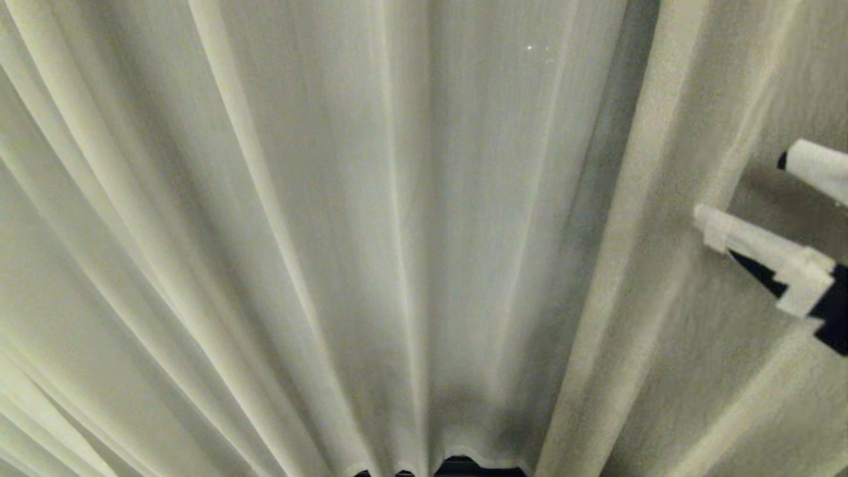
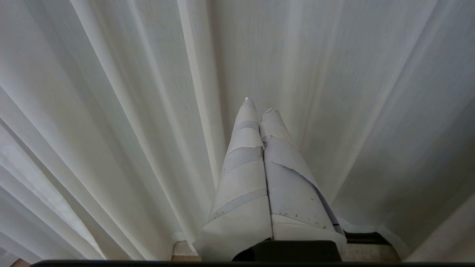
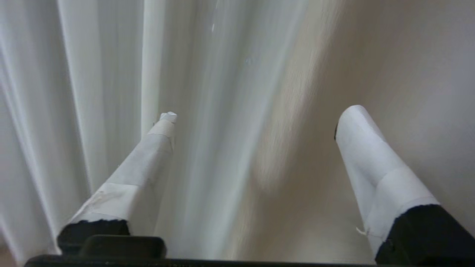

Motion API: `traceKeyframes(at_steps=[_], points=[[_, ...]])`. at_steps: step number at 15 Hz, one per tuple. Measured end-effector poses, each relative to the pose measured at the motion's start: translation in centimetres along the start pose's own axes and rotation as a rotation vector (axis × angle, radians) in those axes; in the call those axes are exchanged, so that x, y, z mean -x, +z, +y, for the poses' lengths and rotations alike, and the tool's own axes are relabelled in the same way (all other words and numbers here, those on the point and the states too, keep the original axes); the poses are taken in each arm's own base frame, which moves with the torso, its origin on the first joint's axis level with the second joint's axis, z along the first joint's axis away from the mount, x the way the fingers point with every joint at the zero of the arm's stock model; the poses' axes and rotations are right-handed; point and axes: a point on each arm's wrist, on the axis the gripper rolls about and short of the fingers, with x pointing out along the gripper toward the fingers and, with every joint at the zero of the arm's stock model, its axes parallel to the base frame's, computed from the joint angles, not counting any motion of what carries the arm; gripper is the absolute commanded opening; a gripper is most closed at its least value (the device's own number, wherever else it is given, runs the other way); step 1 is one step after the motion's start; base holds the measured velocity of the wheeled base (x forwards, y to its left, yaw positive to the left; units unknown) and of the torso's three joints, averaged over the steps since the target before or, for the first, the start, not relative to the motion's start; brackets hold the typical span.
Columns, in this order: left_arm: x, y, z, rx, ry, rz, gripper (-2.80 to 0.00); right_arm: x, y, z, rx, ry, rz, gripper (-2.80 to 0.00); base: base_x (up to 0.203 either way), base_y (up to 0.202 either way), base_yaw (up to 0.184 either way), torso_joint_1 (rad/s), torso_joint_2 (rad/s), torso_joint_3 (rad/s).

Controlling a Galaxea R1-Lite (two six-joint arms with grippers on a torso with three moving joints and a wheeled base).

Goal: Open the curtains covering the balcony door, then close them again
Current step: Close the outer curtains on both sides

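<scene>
The curtains fill every view. A thin off-white sheer curtain hangs in pleats across the left and middle. A thick cream woven curtain hangs at the right, overlapping the sheer's edge. My right gripper reaches in from the right edge, in front of the thick cloth, open with nothing between its white-taped fingers. In the right wrist view the gripper faces the seam between the sheer and the thick cloth. My left gripper is shut and empty, low before the sheer. The balcony door is hidden behind the curtains.
A dark strip shows under the sheer's hem at the bottom middle. In the left wrist view a dark strip and a bit of pale floor show below the hem.
</scene>
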Motion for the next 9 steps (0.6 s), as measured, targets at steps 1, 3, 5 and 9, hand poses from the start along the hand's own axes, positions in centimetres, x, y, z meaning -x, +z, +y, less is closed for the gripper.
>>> traceKeyframes(at_steps=[1,3,5,9], points=[[0.0,0.0,0.0,0.0,0.0,0.0,-2.8,1.2,-0.7,-0.1,0.005,0.004,0.012,0.0,0.0,0.0,0.0,0.0,0.0,0.0],[0.0,0.0,0.0,0.0,0.0,0.0,-2.8,3.1,-1.8,-0.3,0.007,0.005,0.017,-2.8,0.0,0.0,0.0,0.0,0.0,0.0],[0.0,0.0,0.0,0.0,0.0,0.0,-2.8,4.1,-2.4,-0.4,0.007,0.0,0.021,-2.8,0.0,0.0,0.0,0.0,0.0,0.0],[0.0,0.0,0.0,0.0,0.0,0.0,-2.8,4.7,-4.1,-0.9,-0.01,-0.115,0.094,-2.8,0.0,0.0,0.0,0.0,0.0,0.0]])
